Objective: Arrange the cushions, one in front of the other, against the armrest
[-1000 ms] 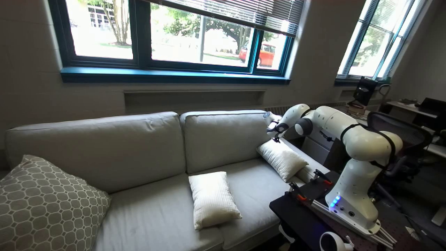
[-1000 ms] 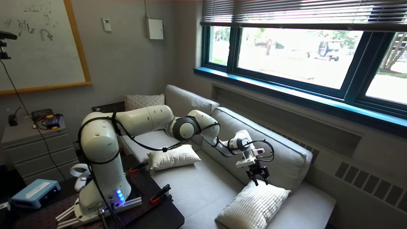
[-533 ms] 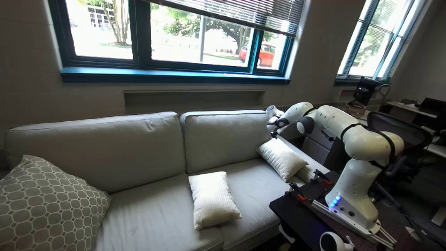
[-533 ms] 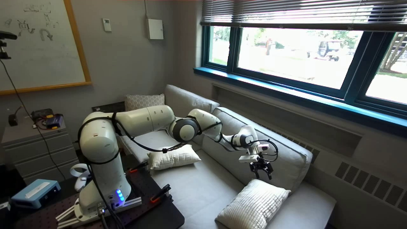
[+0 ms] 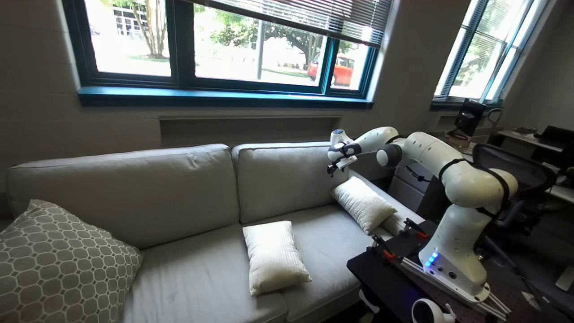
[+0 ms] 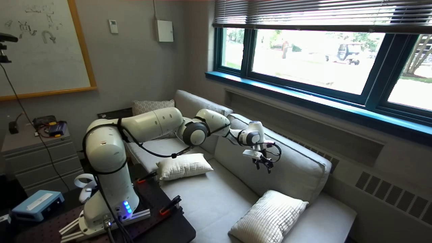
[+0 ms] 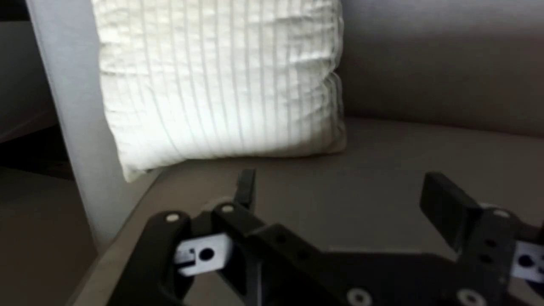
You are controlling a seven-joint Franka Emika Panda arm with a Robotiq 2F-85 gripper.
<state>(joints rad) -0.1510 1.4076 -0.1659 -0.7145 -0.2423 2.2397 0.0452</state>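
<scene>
The fingers [image 7: 446, 208] stand wide apart, gripping nothing. The flat-lying cushion [image 5: 274, 258] should be light and squashy (hardly fragile), so pinching an edge looks best.

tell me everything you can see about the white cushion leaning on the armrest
The white cushion is cream-white and plump, in soft-looking fabric with ribbed lines, some wrinkles, and pointed corners. It leans, tilted, against the sofa's armrest, its lower side on the seat. One side lies close to the back cushion; whether they touch is unclear. The open hand is apart from it, so nothing grips it.
</scene>
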